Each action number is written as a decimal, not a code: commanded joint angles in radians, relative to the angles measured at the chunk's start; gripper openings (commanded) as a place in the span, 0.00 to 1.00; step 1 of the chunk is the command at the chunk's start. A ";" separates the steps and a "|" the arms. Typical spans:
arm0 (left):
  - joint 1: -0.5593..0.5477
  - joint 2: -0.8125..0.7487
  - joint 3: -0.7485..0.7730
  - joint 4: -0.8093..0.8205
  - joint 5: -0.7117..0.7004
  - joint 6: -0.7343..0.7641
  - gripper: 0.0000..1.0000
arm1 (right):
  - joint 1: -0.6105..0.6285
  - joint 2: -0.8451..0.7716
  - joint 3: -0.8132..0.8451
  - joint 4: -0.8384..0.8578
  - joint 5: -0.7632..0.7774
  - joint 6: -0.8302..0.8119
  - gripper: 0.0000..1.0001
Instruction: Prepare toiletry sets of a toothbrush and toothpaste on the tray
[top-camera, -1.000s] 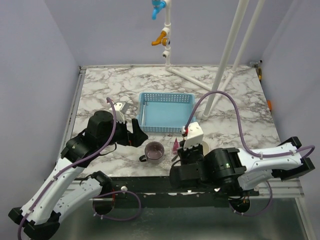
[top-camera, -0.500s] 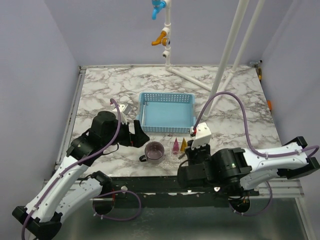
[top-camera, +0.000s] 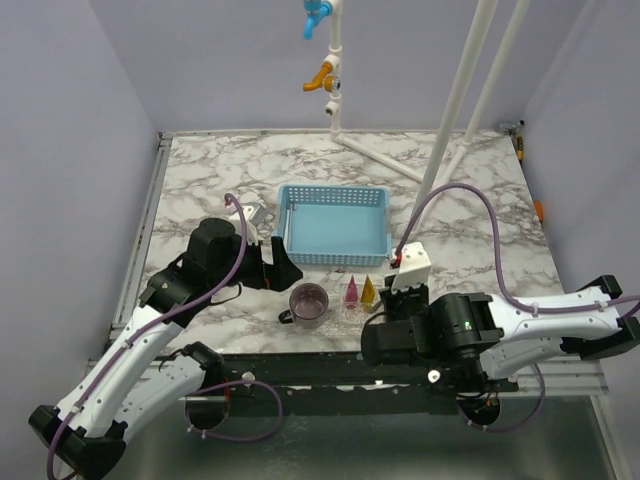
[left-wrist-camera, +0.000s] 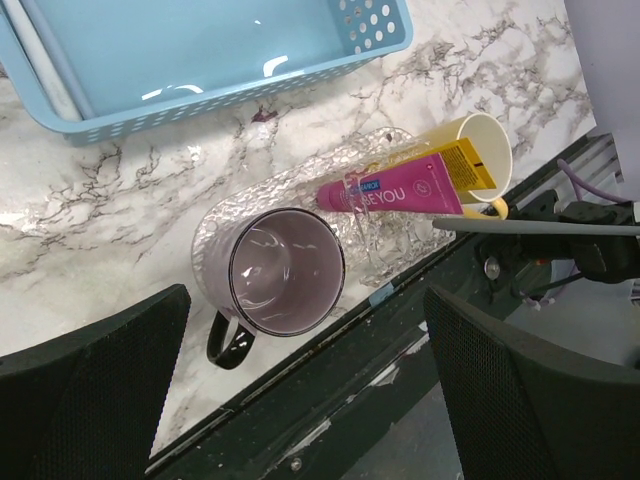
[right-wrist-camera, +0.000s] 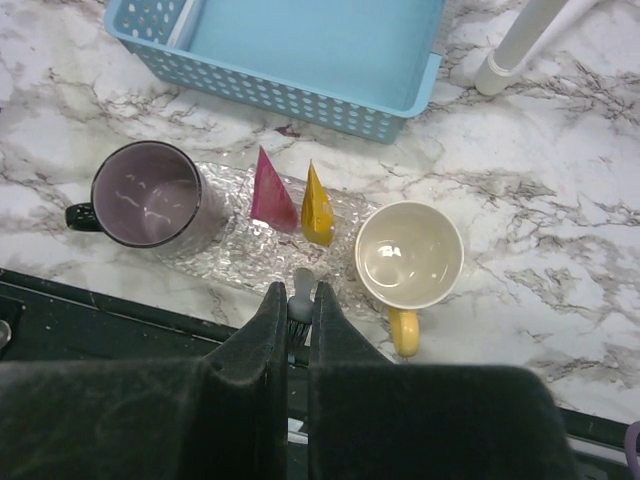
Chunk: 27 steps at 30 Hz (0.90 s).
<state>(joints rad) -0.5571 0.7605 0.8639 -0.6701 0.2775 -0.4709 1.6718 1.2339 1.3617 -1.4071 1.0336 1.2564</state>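
The right gripper (right-wrist-camera: 297, 306) is pinched narrow on a slim grey toothbrush (left-wrist-camera: 520, 227), whose head pokes out just past the fingertips at the lower middle of the right wrist view. Just above it in that frame lies the clear tray (right-wrist-camera: 232, 262), set along the near edge of the counter (top-camera: 480, 180). The pink tube (right-wrist-camera: 270, 190) and yellow tube (right-wrist-camera: 317, 208) sit side by side on its middle, pink to the left. A purple mug (right-wrist-camera: 148, 192) stands on the tray's left end, and a cream mug (right-wrist-camera: 410, 255) stands just beside its right end. The blue basket (right-wrist-camera: 300, 50) fills the top of the frame. The left gripper (top-camera: 277, 264) hangs at centre left of the overhead view, jaws spread wide and holding nothing.

The brush looks like the piece now meant for the tray, and the margin is thin. The tray hugs the counter's edge (and is hard to see at all), so a release too far toward the bottom of the frame would likely drop the brush off the counter. Coming in too low could push the brush head into the two tubes and scatter them. A handle this thin may also swivel in the pinch and land crooked against a mug
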 joint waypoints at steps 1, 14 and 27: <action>0.009 0.003 -0.020 0.036 0.034 -0.008 0.99 | -0.010 -0.032 -0.051 0.022 0.012 0.037 0.00; 0.016 0.016 -0.032 0.053 0.055 -0.012 0.99 | -0.024 -0.103 -0.228 0.217 0.028 0.029 0.00; 0.020 0.019 -0.040 0.062 0.071 -0.014 0.99 | -0.031 -0.113 -0.356 0.266 0.074 0.145 0.00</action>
<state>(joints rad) -0.5442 0.7780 0.8371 -0.6292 0.3183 -0.4786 1.6455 1.1339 1.0351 -1.1667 1.0393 1.3121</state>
